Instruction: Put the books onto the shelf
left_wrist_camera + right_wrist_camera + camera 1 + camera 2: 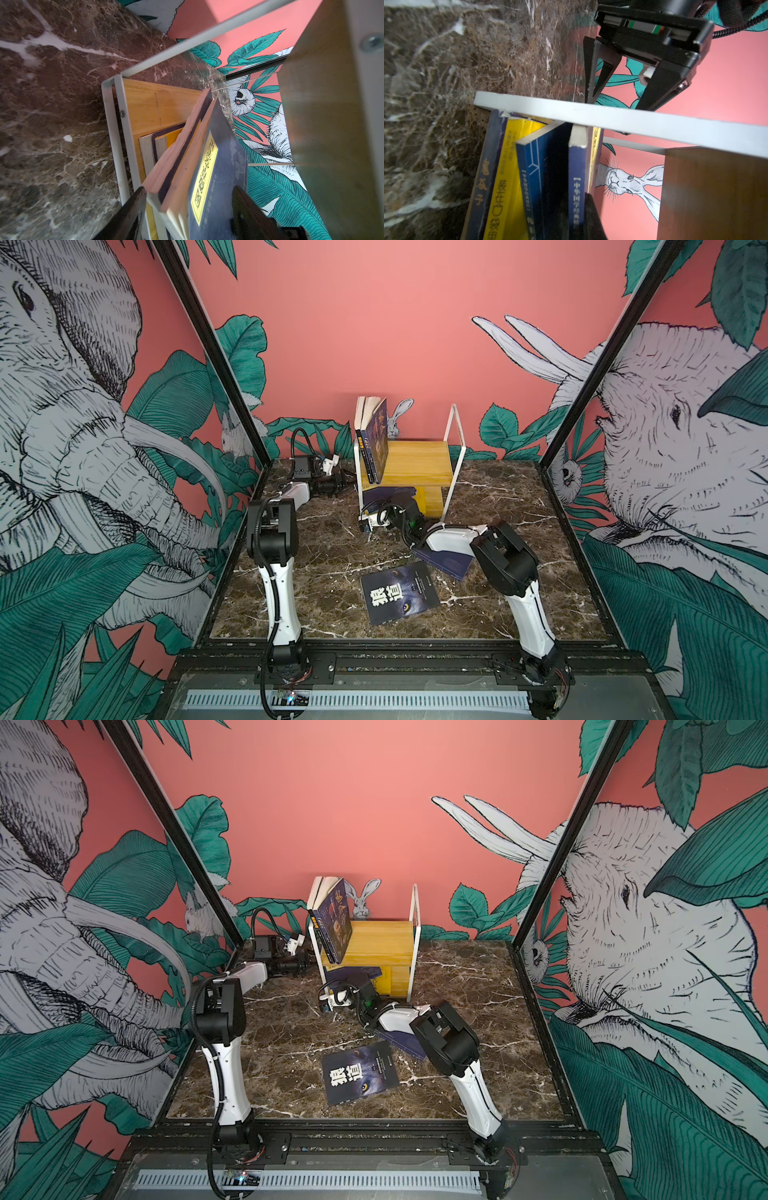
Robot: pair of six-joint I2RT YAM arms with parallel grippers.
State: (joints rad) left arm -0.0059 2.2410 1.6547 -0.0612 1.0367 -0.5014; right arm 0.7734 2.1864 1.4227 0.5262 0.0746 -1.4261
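Marble tops the table (332, 568), and in both top views we see the shelf (419, 460) at its back middle. 2 top books (376, 439) stand on the upper board, leaning at its left end.

Through the right wrist view we count 4 more in the lower tier: a navy book (481, 187), a yellow book (506, 182), a blue book (533, 176) and a labelled book (576, 191). 2 lie flat on the table, off the shelf. A white-character book (399, 593) is near the front, and a loose book (451, 566), also navy, is partly under the right arm.

The left gripper (189, 192) is at the lower tier from the shelf's left side. Its fingers (133, 209) stand apart on either side of 2 book ends, and we cannot tell whether they press.

The right gripper (394, 502) reaches into the lower tier from the front, jaws together. Its finger (592, 218) lies against the labelled book, and we cannot tell whether it pinches anything.
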